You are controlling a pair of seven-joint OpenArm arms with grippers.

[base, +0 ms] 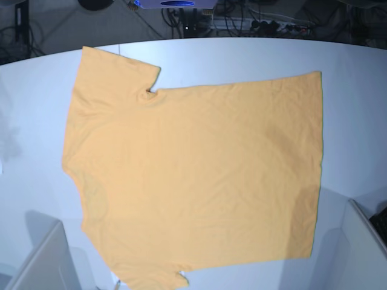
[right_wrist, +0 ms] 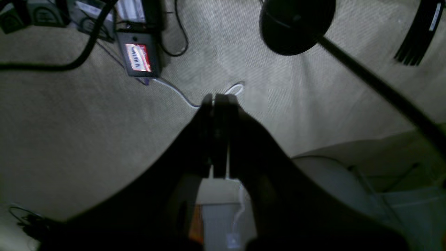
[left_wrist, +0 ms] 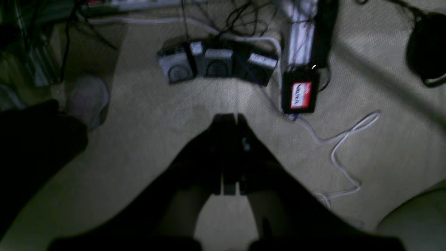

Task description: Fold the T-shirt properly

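The light-orange T-shirt [base: 193, 175] lies spread out flat on the white table [base: 351, 121], with one sleeve at the far left and its straight hem on the right. Neither gripper shows in the base view. In the left wrist view my left gripper [left_wrist: 228, 116] is shut with nothing between its dark fingers, hanging over beige carpet away from the shirt. My right gripper [right_wrist: 221, 97] is likewise shut and empty over the same carpet in the right wrist view.
Grey panels stand at the table's near corners [base: 42, 260] [base: 363, 241]. On the floor lie a row of foot pedals [left_wrist: 216, 64], a black box with a red-and-white label [left_wrist: 300, 94], a white cable [left_wrist: 341, 139] and a round black stand base [right_wrist: 296, 24].
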